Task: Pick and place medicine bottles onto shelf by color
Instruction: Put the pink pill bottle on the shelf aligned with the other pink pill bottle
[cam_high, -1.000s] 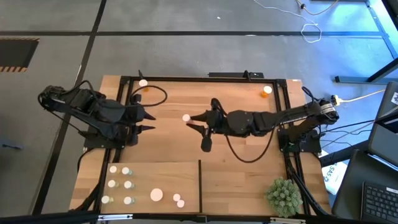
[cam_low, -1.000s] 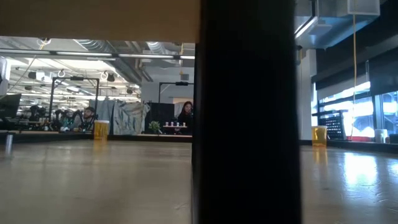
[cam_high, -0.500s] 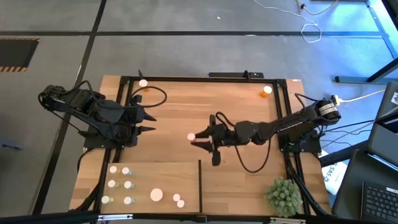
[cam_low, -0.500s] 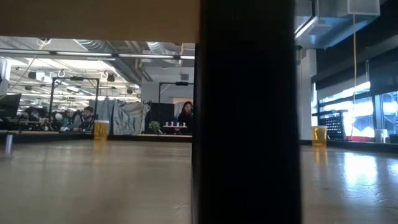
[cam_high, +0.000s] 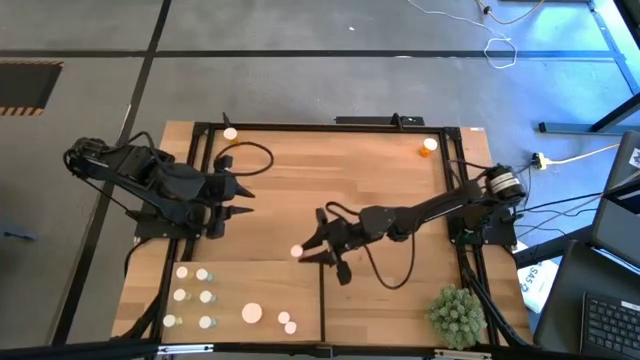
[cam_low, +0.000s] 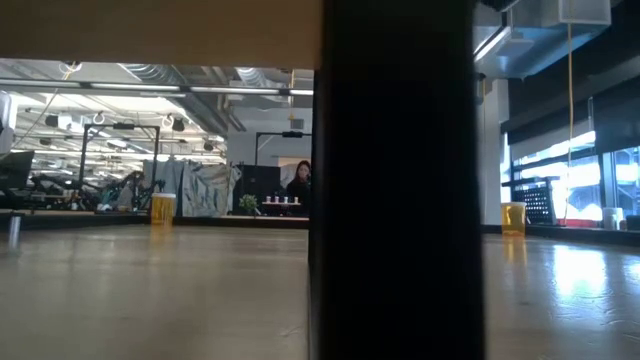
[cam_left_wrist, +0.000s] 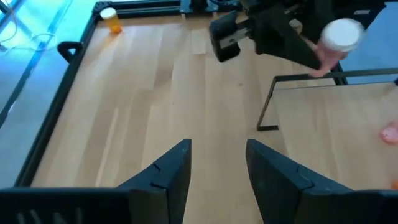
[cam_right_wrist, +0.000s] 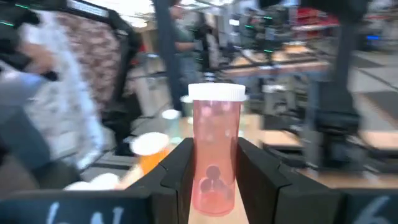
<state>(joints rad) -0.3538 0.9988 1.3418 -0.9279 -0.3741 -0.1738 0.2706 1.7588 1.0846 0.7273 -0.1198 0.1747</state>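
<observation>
Swung nearer the shelf (cam_high: 250, 300) since a second ago: right gripper (cam_high: 308, 251), then out over the middle of the table (cam_high: 300, 170), now just above the shelf's far edge beside the thin dark divider (cam_high: 321, 298). Clamped between its two fingers (cam_right_wrist: 174, 168), upright: one pinkish-orange bottle (cam_right_wrist: 215, 149) with a white cap, carried along on that swing and clear of the boards. Left of the divider on the shelf, two short rows of small white-capped bottles (cam_high: 192, 296), plus one wider white cap (cam_high: 252, 313) and two small ones (cam_high: 287, 322) closer to the divider. Far from the shelf, at the table's back edge, one orange bottle (cam_high: 429, 146) near the right corner and one (cam_high: 230, 133) near the left. Beyond the shelf's left end, nearly unmoved: left gripper (cam_high: 243, 201), holding nothing, fingers (cam_left_wrist: 168, 174) slightly parted over bare wood. Right of the shelf, at the table's front corner, a spiky green plant ball (cam_high: 458, 316).
</observation>
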